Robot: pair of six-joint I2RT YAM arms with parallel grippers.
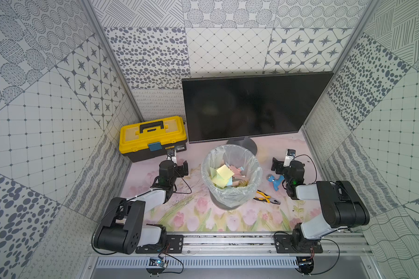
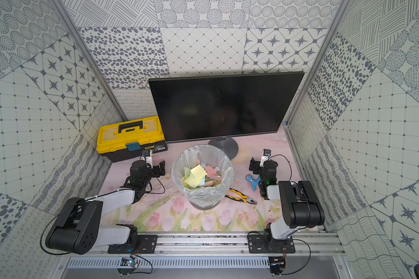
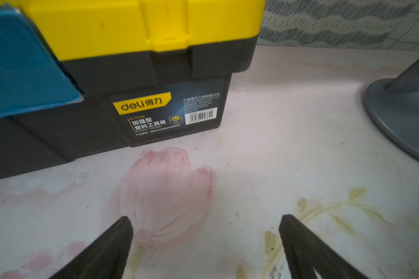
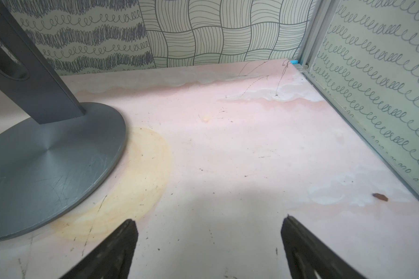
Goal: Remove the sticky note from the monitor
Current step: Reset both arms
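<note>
One black monitor (image 1: 249, 108) stands at the back of the table (image 1: 196, 212), its dark screen showing no sticky note. One blue latch sits on the one yellow toolbox (image 1: 153, 131) beside it. Several notes lie in the one lined bin (image 1: 258, 164). The left gripper (image 3: 205, 217) and right gripper (image 4: 209, 218) are spread wide and empty. Risks: pulling the toolbox's latch by mistake, or scraping the screen.

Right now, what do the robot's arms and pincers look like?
Both arms match: the left arm and right arm have black joint housings, white link covers and thin black cables. The left pincer and right pincer have black tapering fingers.
</note>
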